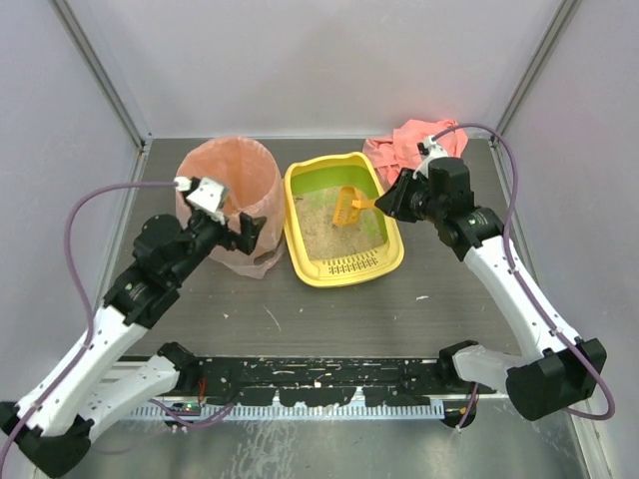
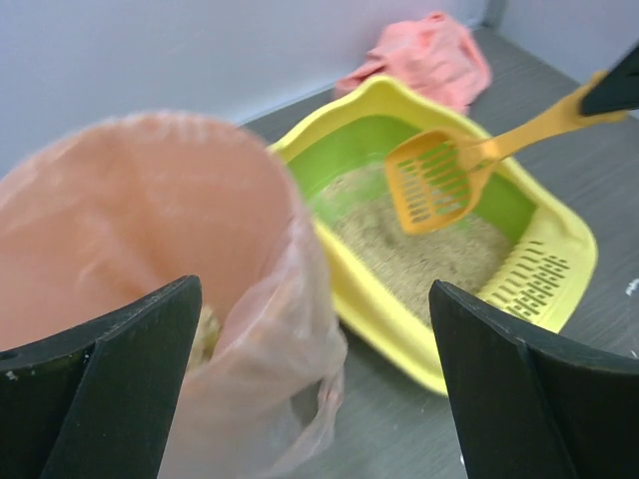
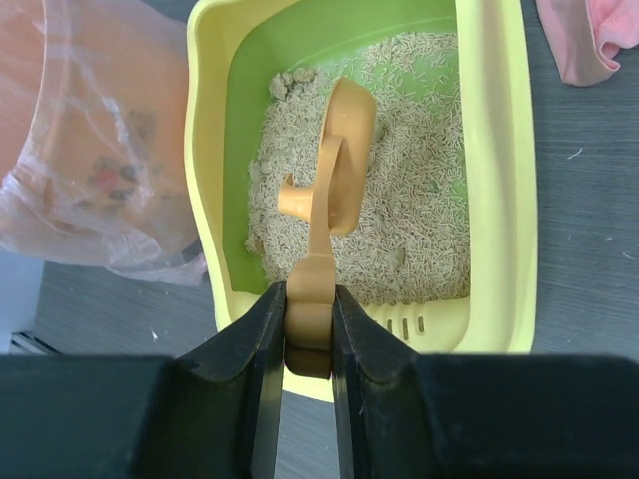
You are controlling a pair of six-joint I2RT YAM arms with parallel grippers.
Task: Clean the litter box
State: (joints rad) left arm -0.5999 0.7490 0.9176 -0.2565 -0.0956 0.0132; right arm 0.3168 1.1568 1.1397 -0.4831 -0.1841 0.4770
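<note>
At litter box [image 1: 349,266] right rim: right jaws clamped on scoop [image 1: 347,208] handle; left jaws wide, empty, beside bin [image 1: 225,165].

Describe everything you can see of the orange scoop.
Orange plastic scoop, slotted head on a long flat handle. The right gripper is shut on the handle's end. The head hangs tilted over the sandy litter inside the litter box, apparently clear of it, nothing visible in it.
</note>
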